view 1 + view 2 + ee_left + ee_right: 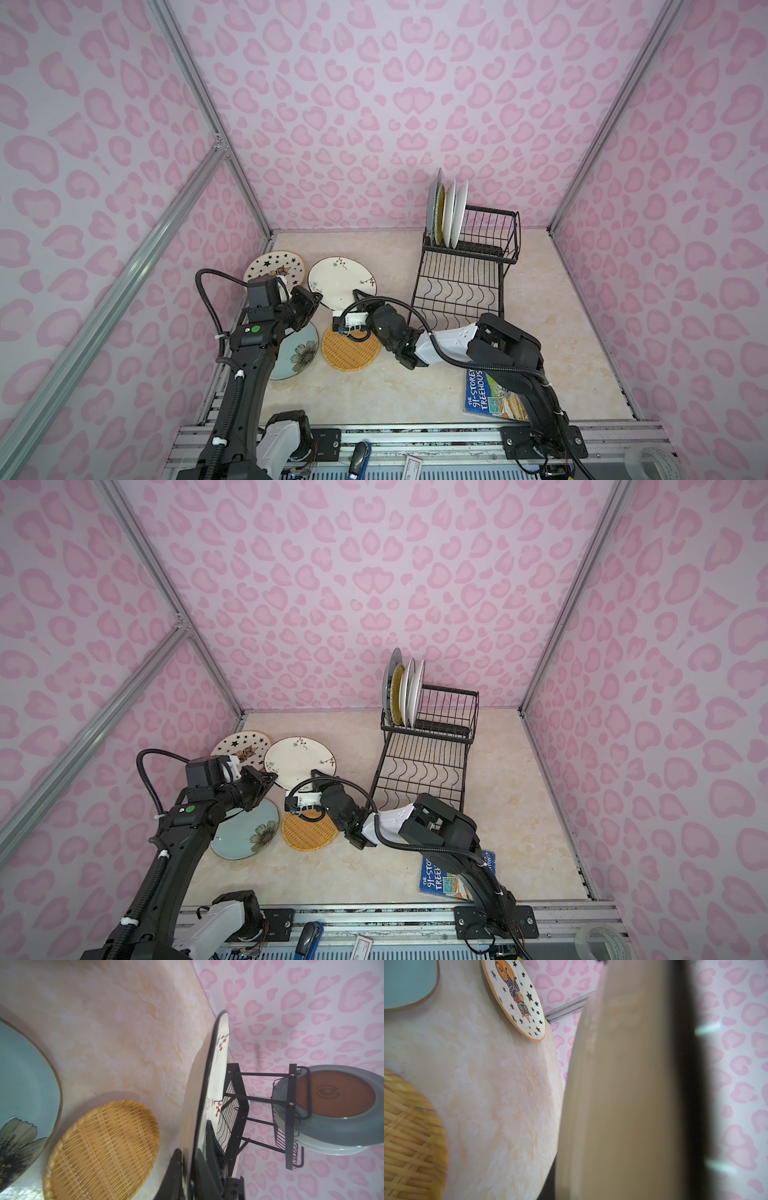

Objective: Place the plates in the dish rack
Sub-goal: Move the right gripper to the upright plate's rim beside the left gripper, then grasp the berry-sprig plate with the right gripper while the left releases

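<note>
The white sprig plate (338, 278) hangs tilted above the table between both grippers. My left gripper (318, 296) straddles its rim at the left; in the left wrist view its jaws (188, 1150) stand close on either side of that rim, and firm pressure is unclear. My right gripper (356, 294) is shut on the plate's near edge, its fingers (214, 1147) lying against the painted face. The plate's underside (623, 1105) fills the right wrist view. On the table lie the star plate (270, 266), floral plate (297, 353) and orange woven plate (351, 351). Several plates (449, 216) stand in the dish rack's (465, 282) raised basket.
A blue book (494, 395) lies at the front right, partly under my right arm. The rack's lower wavy-wire tray (419, 771) holds nothing. A tape roll (648, 463) sits off the table's front edge. Pink patterned walls enclose three sides.
</note>
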